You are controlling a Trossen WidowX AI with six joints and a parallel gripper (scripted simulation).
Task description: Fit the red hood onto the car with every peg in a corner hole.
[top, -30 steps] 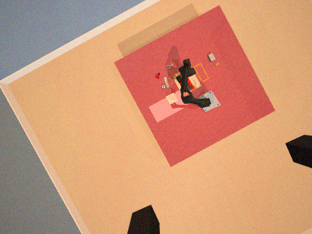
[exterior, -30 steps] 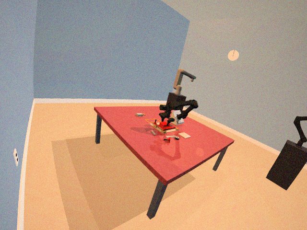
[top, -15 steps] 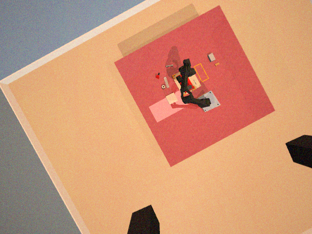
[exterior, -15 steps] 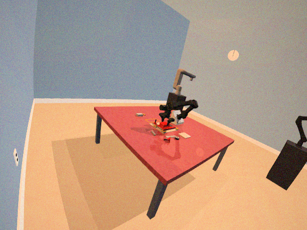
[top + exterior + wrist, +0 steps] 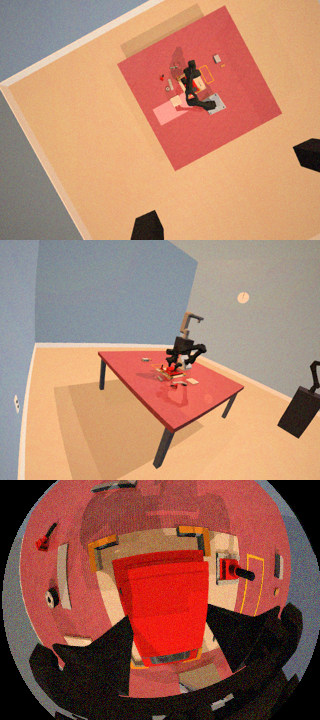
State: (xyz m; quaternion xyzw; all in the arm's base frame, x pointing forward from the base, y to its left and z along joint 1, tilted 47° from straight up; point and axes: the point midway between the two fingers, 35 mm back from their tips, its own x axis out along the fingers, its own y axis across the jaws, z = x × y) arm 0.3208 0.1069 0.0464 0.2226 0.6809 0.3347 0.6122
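The red hood [image 5: 170,605] [image 5: 170,369] is between the fingers of my gripper [image 5: 168,613] [image 5: 172,367], which is shut on its two sides. Its flat roof faces the wrist camera. The hood is over the darker red chassis [image 5: 150,560] [image 5: 176,373], at or slightly above the deck; I cannot tell if it touches or sits flat. The chassis lies in the tan jig [image 5: 225,597] [image 5: 200,82] with orange corner brackets. The engine block, the pegs and the hood's corner holes are hidden under the hood and the fingers.
A red piece with a black lever [image 5: 229,570] stands on the jig beside the hood. An orange outline [image 5: 209,72] lies past it, with a grey block [image 5: 217,58] beyond. On the other side are a grey bar [image 5: 64,577], a wheel [image 5: 51,598] and a small red part [image 5: 42,542].
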